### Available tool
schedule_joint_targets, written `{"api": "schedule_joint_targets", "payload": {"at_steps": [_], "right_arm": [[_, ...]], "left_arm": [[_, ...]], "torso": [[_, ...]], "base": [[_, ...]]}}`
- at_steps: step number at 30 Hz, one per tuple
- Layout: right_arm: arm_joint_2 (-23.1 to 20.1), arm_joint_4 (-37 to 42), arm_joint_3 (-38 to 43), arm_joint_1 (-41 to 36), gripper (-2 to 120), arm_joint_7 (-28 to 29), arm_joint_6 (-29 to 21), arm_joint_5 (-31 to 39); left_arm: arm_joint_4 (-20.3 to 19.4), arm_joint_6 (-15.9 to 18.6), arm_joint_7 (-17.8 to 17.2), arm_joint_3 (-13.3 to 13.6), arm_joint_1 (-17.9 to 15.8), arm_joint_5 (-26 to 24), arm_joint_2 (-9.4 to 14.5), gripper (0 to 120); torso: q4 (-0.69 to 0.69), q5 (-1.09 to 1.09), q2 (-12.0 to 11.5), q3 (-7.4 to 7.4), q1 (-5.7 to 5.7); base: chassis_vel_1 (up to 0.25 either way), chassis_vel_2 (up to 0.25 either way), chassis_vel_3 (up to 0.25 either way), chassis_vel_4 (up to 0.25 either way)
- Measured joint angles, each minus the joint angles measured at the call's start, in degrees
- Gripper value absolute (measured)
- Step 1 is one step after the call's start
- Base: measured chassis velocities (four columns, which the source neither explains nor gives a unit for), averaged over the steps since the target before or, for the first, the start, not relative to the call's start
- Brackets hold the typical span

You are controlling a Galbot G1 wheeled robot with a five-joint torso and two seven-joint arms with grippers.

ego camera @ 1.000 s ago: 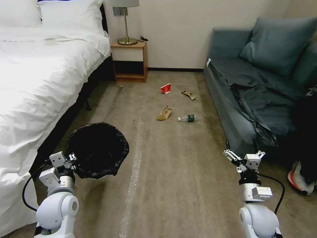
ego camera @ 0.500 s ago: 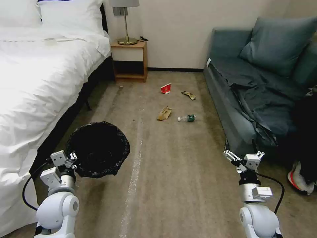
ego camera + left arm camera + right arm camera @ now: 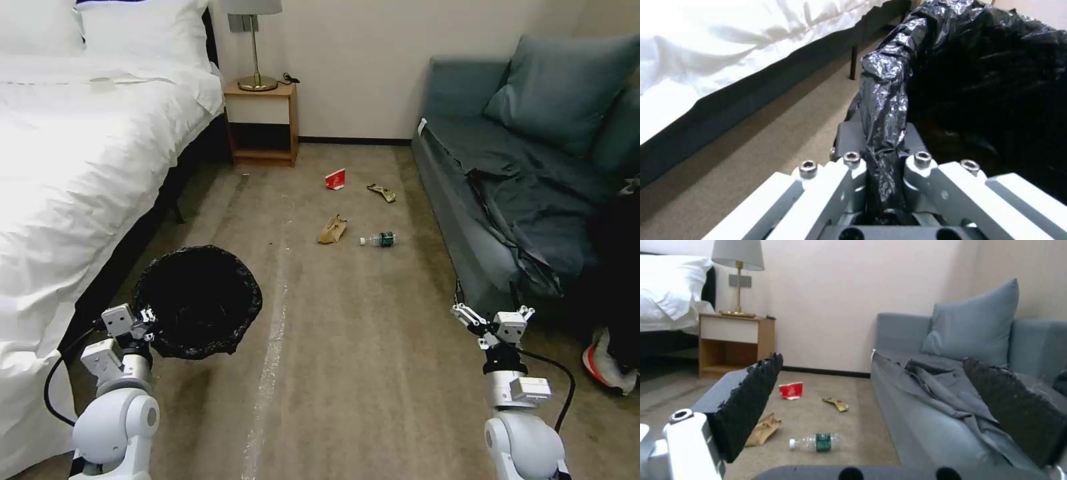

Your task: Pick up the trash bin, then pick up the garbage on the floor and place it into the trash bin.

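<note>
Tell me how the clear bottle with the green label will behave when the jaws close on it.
The bottle lies on its side on the carpet, so a nudge would probably roll it. It looks clear and largely empty, so likely light and may dent under a squeeze. Its smooth round body could slip between the right gripper's open jaws unless grasped across the middle.
</note>
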Motion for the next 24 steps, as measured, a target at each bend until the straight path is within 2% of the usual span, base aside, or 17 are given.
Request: {"api": "schedule_joint_targets", "payload": {"at_steps": [24], "right_arm": [[0.20, -0.32, 0.30, 0.20, 100, -0.41, 0.44, 0.37]], "left_arm": [[-0.19, -0.14, 0.24, 0.00, -0.08, 0.30, -0.01, 5]], "torso": [[0.00, 0.00, 0.00, 0.00, 0.00]], "base": [[-0.067, 0.069, 0.068, -0.073]]}}
